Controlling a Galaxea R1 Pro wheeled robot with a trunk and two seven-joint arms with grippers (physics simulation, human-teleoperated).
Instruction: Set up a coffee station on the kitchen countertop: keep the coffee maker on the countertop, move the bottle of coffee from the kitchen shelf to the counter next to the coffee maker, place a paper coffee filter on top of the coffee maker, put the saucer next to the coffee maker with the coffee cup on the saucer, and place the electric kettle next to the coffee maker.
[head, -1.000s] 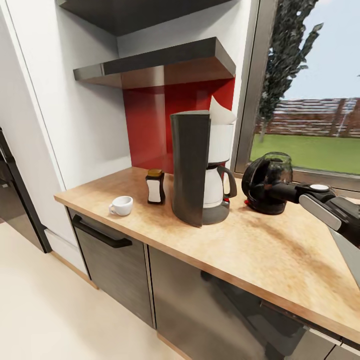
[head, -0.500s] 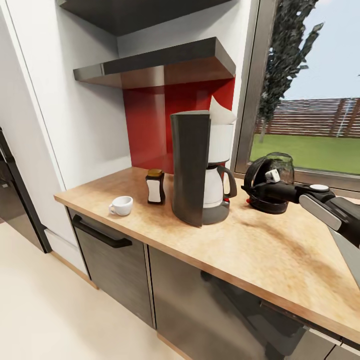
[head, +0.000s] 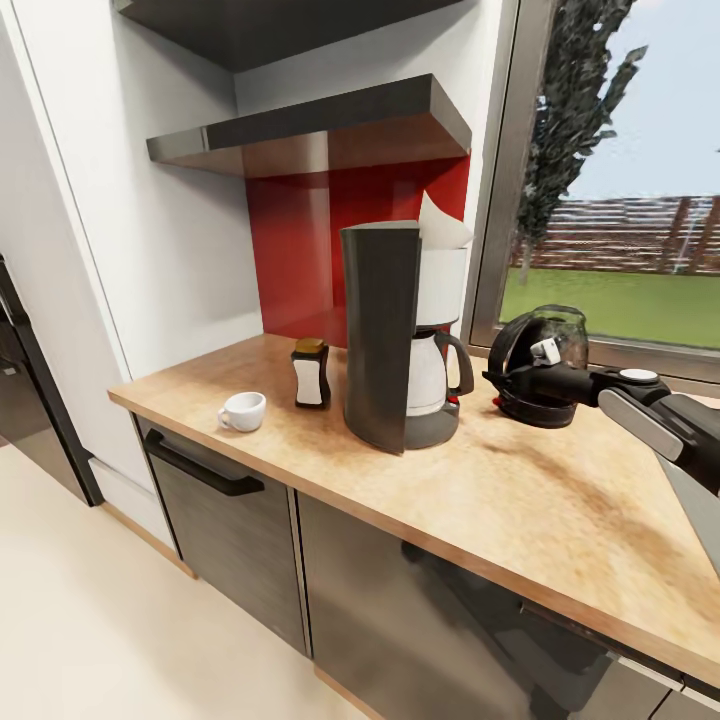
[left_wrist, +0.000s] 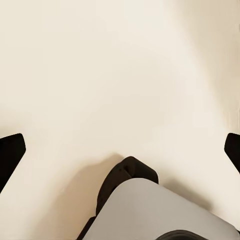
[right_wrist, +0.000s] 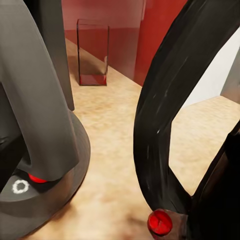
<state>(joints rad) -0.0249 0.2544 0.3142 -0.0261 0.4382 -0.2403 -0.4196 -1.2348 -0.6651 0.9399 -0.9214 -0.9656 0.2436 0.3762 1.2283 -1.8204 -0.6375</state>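
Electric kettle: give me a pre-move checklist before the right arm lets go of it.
1. Electric kettle beside the coffee maker: ok, a small gap between them.
2. Kettle resting flat on the kitchen countertop: cannot tell; its base looks tilted and slightly raised.
3. Right gripper at the kettle handle: ok, though whether it is clamped cannot be told.
4. Paper coffee filter on top of the coffee maker: ok.
5. Bottle of coffee on the counter next to the coffee maker: ok.
6. Coffee cup on a saucer: not ok; it sits directly on the countertop.
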